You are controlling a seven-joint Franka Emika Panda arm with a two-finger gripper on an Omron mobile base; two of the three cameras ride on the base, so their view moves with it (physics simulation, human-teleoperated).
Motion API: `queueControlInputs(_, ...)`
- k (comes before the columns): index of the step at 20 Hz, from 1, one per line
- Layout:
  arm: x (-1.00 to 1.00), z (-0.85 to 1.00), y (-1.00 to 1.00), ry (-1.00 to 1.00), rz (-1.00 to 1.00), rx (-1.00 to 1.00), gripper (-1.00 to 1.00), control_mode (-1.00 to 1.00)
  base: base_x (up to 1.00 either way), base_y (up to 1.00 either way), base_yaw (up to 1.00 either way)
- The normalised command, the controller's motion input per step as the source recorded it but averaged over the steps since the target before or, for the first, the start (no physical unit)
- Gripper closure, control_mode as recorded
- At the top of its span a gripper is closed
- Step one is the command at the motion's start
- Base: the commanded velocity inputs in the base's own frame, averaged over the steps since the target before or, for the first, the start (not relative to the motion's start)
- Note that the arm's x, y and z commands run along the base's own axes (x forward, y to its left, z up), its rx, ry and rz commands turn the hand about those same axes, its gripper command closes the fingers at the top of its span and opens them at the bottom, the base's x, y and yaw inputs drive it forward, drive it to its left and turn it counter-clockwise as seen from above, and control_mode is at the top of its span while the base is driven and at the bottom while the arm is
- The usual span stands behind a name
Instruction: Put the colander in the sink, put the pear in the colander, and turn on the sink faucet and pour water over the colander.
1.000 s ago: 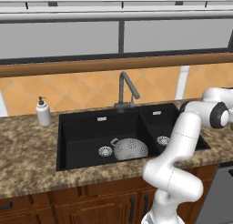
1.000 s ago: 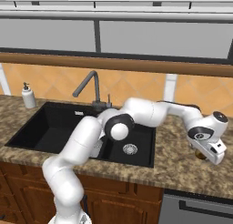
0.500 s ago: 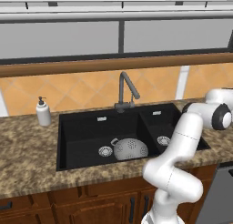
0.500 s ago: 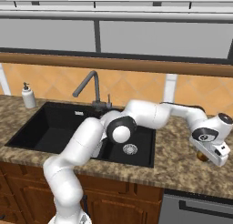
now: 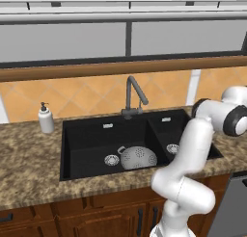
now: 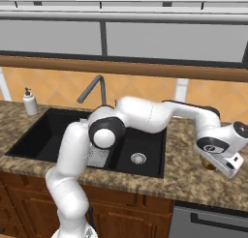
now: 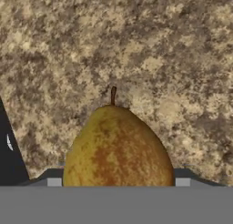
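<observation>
The yellow-orange pear (image 7: 117, 148) lies on its side between my gripper (image 7: 118, 182) fingers, whose pads (image 7: 54, 182) press its two sides; the gripper is shut on the pear. In the right base view the hand hangs low over the counter right of the sink, the pear (image 6: 208, 163) peeking out beneath it. The silver colander (image 5: 138, 158) lies in the wide basin of the black sink (image 5: 87, 135), beside its drain. The arm's elbow partly hides the colander (image 6: 99, 157) in the right base view. The dark faucet (image 5: 133, 93) rises behind the divider, with no water running.
A white soap dispenser (image 5: 46, 119) stands on the speckled granite counter (image 7: 173, 59) left of the sink. The sink's black edge (image 7: 9, 150) lies close to the pear. A window ledge runs behind the faucet. A grey appliance front (image 6: 213, 223) sits below the counter.
The jaws have closed in from wide open onto the pear. The hand has shifted only slightly over the counter; the colander has not moved.
</observation>
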Motion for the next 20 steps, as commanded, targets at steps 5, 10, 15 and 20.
queueControlInputs(5,-0.08,0.73,1.00,-0.19,0.26,-0.24,1.00,-1.00,0.00,0.00,0.00)
queueControlInputs(10,0.00,0.63,1.00,0.05,0.19,-0.34,1.00,-1.00,0.00,0.00,0.00)
queueControlInputs(15,0.00,0.65,1.00,0.11,0.20,-0.37,1.00,-1.00,0.00,0.00,0.00)
queueControlInputs(20,-0.07,0.46,1.00,0.25,0.27,-0.29,1.00,-1.00,0.00,0.00,0.00)
